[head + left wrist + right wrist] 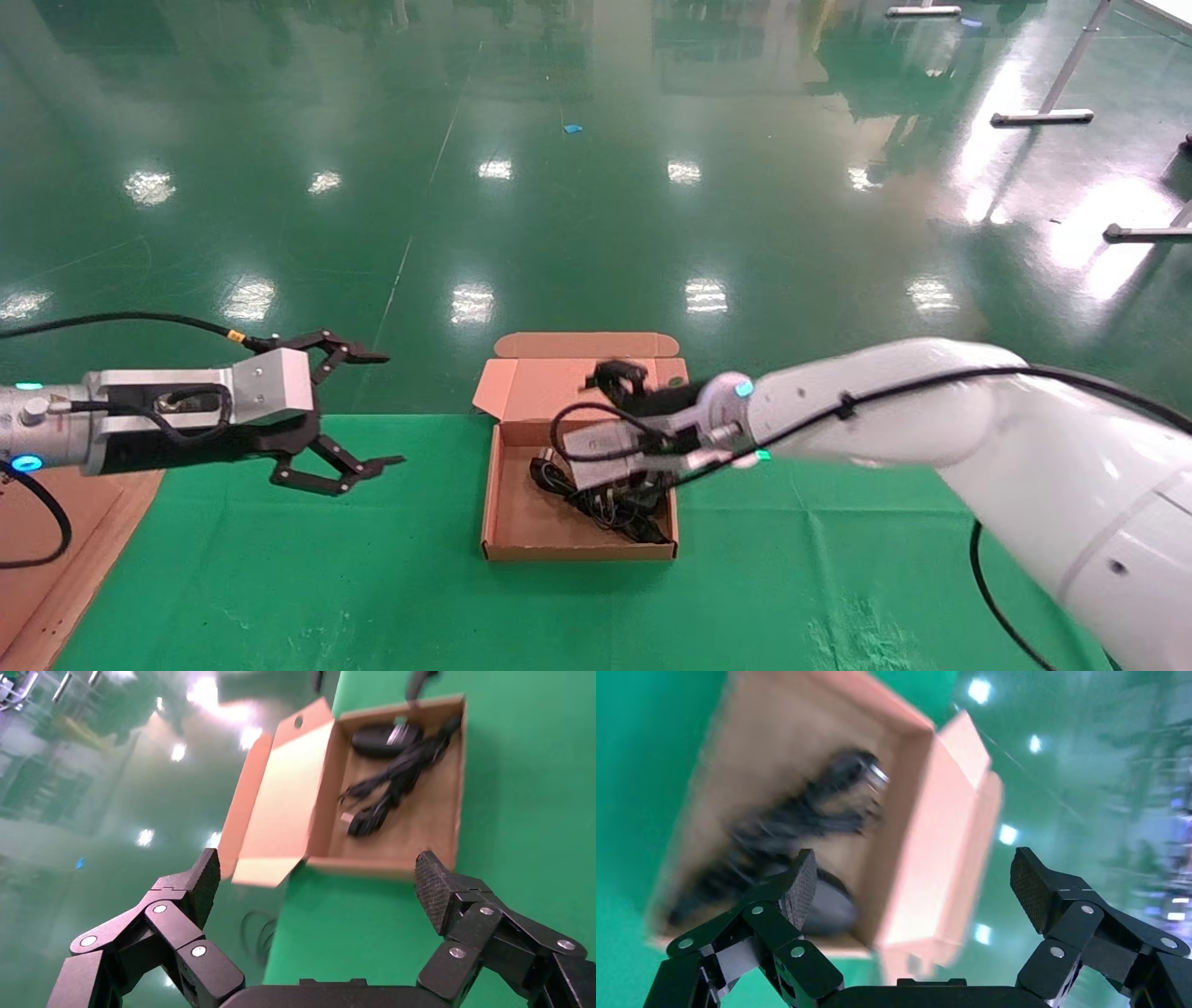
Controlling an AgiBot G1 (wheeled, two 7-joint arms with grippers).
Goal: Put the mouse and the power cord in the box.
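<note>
The brown box (507,485) lies open on the green cloth, its lid (545,382) folded back over the far table edge. Inside it lies the bundled power cord (601,508), (397,780), (800,822). The mouse (385,739), (833,906) rests in the box near the lid side; the right arm hides it in the head view. My right gripper (610,410), (912,881) hovers open over the box's lid side, holding nothing. My left gripper (386,407), (316,881) hangs open and empty, well left of the box (383,862).
Green cloth (372,578) covers the table; its far edge runs just behind the box, with glossy green floor beyond. A brown board (56,550) lies at the near left under my left arm. Metal stand legs (1043,116) are far off on the right.
</note>
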